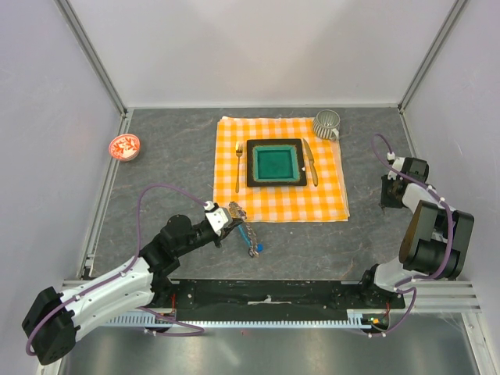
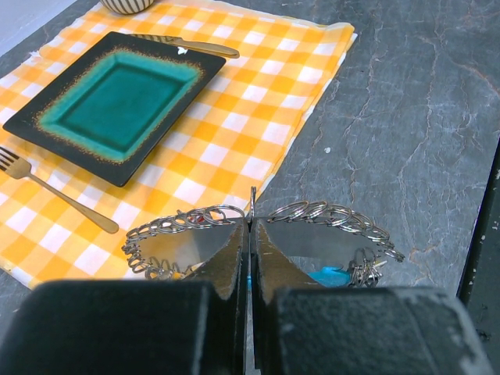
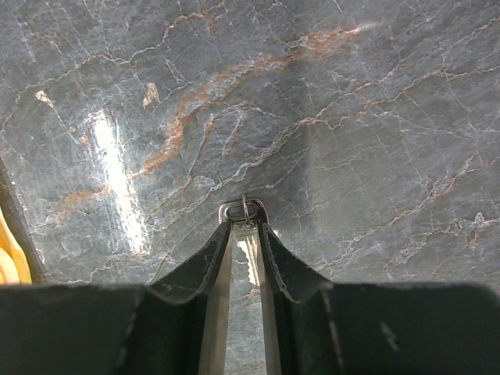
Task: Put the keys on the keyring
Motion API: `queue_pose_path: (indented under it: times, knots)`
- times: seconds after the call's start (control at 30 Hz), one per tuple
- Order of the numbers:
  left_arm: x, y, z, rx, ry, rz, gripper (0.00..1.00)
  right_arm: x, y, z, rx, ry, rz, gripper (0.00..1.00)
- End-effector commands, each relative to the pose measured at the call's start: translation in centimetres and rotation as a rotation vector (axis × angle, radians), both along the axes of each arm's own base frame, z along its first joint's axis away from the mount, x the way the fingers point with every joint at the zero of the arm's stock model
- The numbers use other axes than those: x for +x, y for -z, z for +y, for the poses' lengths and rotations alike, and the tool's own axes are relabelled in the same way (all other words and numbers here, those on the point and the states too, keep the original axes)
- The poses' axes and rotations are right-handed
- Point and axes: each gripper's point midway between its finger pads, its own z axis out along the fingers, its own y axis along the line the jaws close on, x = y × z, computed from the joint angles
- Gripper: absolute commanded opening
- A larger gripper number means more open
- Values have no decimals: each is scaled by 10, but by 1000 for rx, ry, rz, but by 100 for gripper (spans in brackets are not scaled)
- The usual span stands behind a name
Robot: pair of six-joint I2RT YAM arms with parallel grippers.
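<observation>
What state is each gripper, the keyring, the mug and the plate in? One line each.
left gripper: shut on the keyring
right gripper: closing on a small metal loop
keyring: pinched at its wire
mug: upright
plate: empty

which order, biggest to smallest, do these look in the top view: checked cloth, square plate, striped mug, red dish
1. checked cloth
2. square plate
3. striped mug and red dish: these look about alike from above, so they are not ranked against each other
</observation>
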Motion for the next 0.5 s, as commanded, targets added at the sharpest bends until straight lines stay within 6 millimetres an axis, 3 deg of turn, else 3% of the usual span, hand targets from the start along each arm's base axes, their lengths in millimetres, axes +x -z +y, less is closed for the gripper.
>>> queue_pose_path:
  times: [0.0, 0.47]
  knots:
    - [7, -39, -6, -61, 4, -107, 2, 20, -13, -7, -15, -14, -58, 25]
    - [6, -40, -7, -64, 10, -106, 2, 22, -8, -6, 0, -19, -48, 20]
